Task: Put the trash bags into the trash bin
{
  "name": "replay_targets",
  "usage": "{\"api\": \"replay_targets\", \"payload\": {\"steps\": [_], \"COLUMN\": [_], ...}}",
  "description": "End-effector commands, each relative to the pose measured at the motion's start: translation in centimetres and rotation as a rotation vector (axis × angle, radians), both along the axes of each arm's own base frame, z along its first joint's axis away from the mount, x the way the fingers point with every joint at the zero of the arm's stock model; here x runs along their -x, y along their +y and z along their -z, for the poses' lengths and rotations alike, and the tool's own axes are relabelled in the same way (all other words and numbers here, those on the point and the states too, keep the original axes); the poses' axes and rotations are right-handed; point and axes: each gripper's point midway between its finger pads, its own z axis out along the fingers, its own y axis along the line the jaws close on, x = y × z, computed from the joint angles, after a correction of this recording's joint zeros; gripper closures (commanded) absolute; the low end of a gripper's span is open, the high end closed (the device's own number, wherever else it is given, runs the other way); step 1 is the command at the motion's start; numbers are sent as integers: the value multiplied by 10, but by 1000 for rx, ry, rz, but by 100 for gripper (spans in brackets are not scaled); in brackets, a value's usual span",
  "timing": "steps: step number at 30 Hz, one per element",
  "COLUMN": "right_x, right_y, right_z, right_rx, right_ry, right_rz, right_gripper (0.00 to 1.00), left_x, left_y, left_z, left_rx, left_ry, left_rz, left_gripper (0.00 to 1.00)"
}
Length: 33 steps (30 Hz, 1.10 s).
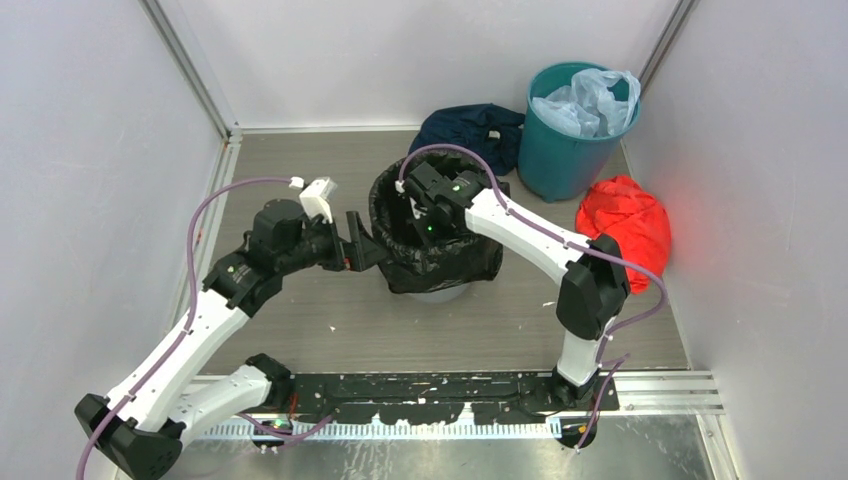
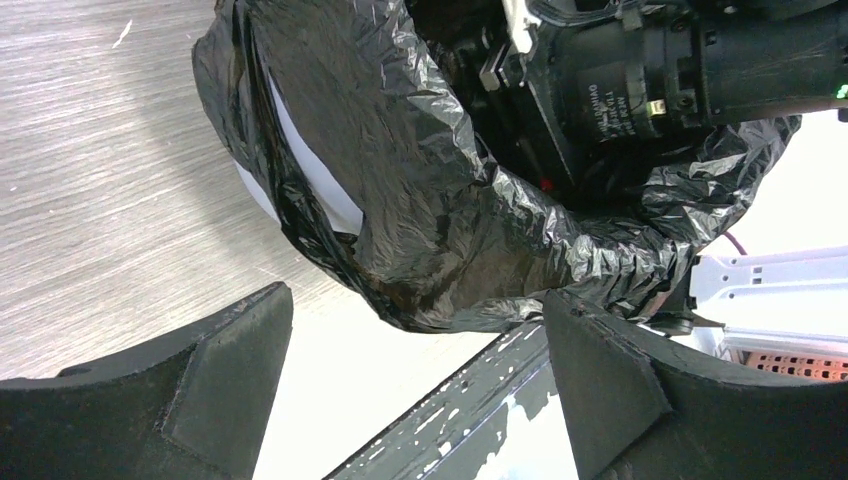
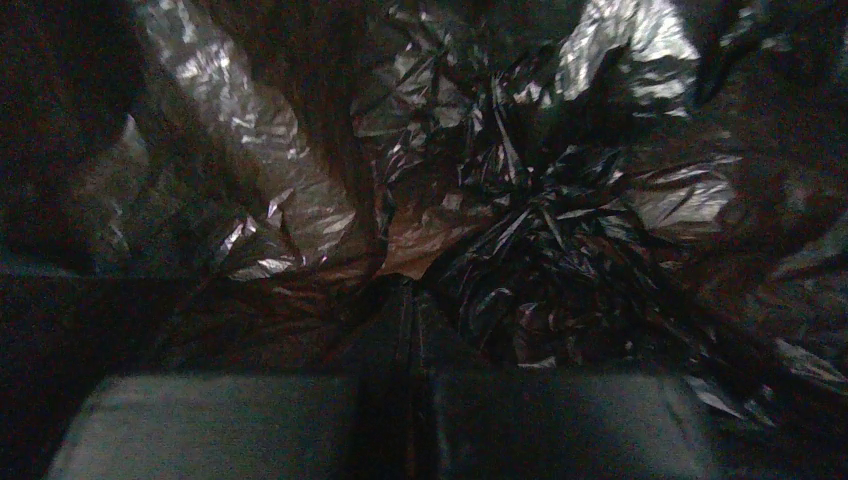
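Left wrist view is showing the left gripper (image 2: pixel 420 400) standing wide open, its two dark fingers (image 2: pixel 230 380) filling the lower corners of the frame and gripping nothing. The trash bag (image 2: pixel 420 200) is hanging just past the tips across the middle of the frame; whether either tip is brushing it cannot be told. Its crinkled black film is lying draped over the trash bin (image 2: pixel 310 175), whose pale wall is peeking through a gap in the film left of centre.

Top external view is showing the left arm (image 1: pixel 200 330) reaching from the lower left corner toward the centre, elbow bent, with the open jaws pointing at the left side of the bagged rim. The right arm (image 1: pixel 530 235) is rising from the lower right, folding at its elbow and stretching leftward, its wrist tipping down into the mouth of the bin at centre frame.

Right wrist view is showing the right gripper (image 3: pixel 410 400) sitting inside the bag with its fingers pressed together and its tips against the bunched film; it is too dark to tell whether a fold is caught between them. From above, that gripper is lying hidden behind its own wrist and the bag's rim, and only a sliver of grey bin is showing under the film's lower edge
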Motion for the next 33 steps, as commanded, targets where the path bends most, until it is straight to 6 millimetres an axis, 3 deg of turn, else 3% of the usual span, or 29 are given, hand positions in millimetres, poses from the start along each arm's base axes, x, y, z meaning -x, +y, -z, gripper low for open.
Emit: {"api": "replay_targets", "payload": {"steps": [1,12,19,27,33], "right_x": [-21,-49,-48,-46,-61], "right_y": [8,7,5,5,-3], "right_z": [-47,-79,-88,-128,-143], "right_rx": [-88,-94,-134,-216,-160], "right_ry": [-161,-303,-321,-369,-422], "right_rz": [44,123,176,196,217], "right_gripper": [97,98,98,97,98], "left_x": [-4,-18,-16,-9,-6], "left_y": [3,-3,-9,-5,2], "left_z": [-28,-28,-25,-37,-47], "left_rx": [6,-57,-53,-42,-64], "left_ry": [-88,-64,-45,-65,-69], "left_rz": [-3,36,88,111,104], "left_gripper": [4,4,3,3,0]}}
